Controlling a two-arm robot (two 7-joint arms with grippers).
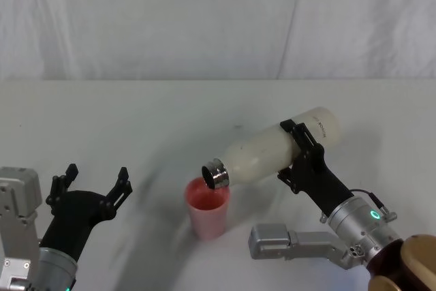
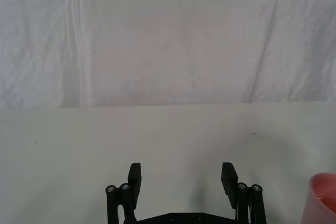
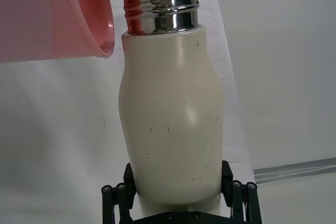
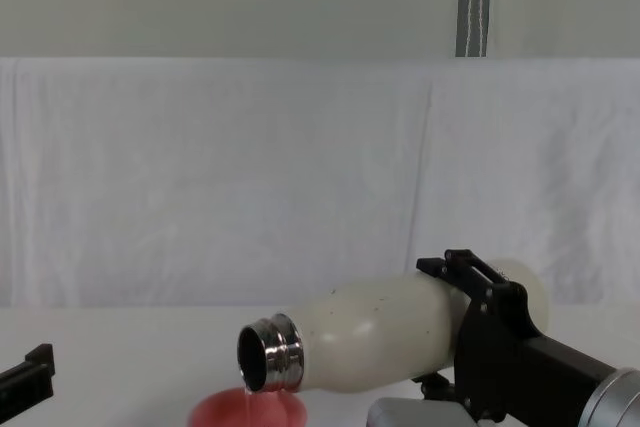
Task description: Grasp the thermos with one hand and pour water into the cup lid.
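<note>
- Right gripper [image 1: 300, 149] grasps the thermos [image 1: 272, 153], tipped, steel neck over the pink cup lid [image 1: 208, 208].
- Left gripper [image 1: 94, 180] is held open, well apart above the table [image 1: 136, 114].

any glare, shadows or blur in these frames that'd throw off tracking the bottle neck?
Right wrist view: bright bands of reflection on the cream-white matte thermos's shiny steel neck; the salmon-pink cup lid up close looks soft. Head view: lighting even, a faint smeared shadow on the white table beside the open left gripper. Chest view: the neck's opening reads dark, edges sharp.
</note>
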